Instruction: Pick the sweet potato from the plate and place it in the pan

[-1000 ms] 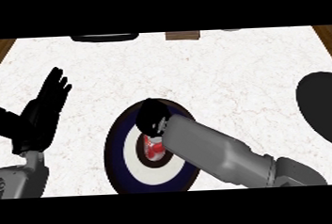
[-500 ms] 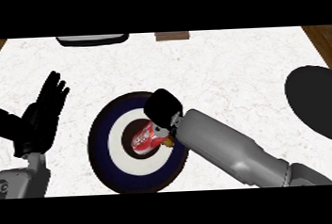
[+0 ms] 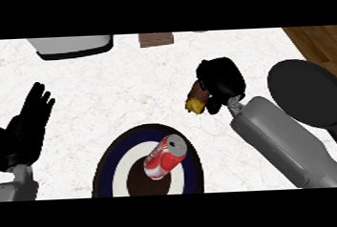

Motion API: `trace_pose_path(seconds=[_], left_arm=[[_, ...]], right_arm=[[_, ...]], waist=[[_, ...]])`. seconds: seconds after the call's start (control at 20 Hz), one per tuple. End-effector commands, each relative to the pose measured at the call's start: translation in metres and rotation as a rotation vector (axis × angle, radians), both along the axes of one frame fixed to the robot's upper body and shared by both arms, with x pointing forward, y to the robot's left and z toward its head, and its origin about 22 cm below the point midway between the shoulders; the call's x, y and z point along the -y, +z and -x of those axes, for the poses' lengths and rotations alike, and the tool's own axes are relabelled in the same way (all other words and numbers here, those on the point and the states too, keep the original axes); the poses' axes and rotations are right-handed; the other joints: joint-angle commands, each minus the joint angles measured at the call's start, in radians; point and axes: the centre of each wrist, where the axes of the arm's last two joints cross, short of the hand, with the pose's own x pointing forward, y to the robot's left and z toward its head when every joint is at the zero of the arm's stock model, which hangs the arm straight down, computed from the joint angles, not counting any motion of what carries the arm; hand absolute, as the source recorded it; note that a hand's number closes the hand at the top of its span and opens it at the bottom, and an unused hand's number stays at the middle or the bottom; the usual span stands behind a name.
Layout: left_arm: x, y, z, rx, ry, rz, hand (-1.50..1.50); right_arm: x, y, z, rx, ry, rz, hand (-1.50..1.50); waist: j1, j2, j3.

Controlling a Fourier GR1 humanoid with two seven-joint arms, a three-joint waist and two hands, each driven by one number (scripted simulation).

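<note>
My right hand (image 3: 223, 79) curled round the sweet potato (image 3: 195, 99), yellow end pointing down-left, above white marble counter (image 3: 128, 83), pan (image 3: 308, 92) at right, left hand (image 3: 27, 126) resting with fingers apart.

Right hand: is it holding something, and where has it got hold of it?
Yes. The right hand is curled round the sweet potato, gripping its upper end; the yellowish lower end sticks out below the fingers. The left hand holds nothing.

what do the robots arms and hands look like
Both forearms are smooth grey rounded shells with no visible cables or markings. Each ends in a matte black hand with fingers and a thumb: the left hand at the view's left, the right hand near the centre right.
</note>
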Motion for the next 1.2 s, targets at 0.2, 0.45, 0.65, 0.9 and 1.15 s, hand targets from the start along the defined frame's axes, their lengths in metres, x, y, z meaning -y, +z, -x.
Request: trace_pose_path(seconds=[0.2, 0.45, 0.65, 0.9, 1.15], left_arm=[[0.001, 0.006, 0.003, 0.02, -0.021, 0.007, 0.0], [0.008, 0.007, -0.001, 0.034, -0.052, 0.008, 0.0], [0.012, 0.01, -0.005, 0.038, -0.083, 0.014, 0.0], [0.036, 0.005, -0.016, 0.042, -0.099, 0.008, 0.0], [0.021, 0.001, -0.008, 0.045, -0.112, -0.012, 0.0]], right_arm=[[0.048, 0.076, 0.061, 0.246, -0.126, -0.106, 1.5], [0.085, 0.114, 0.111, 0.298, -0.25, -0.157, 1.5], [0.136, 0.13, 0.121, 0.352, -0.355, -0.19, 1.5], [0.204, 0.125, 0.098, 0.368, -0.447, -0.25, 1.5], [0.27, 0.086, 0.097, 0.401, -0.485, -0.283, 1.5]], waist=[[0.027, 0.014, -0.002], [0.068, 0.03, -0.002], [0.093, 0.039, -0.001], [0.117, 0.046, -0.001], [0.125, 0.047, -0.001]])
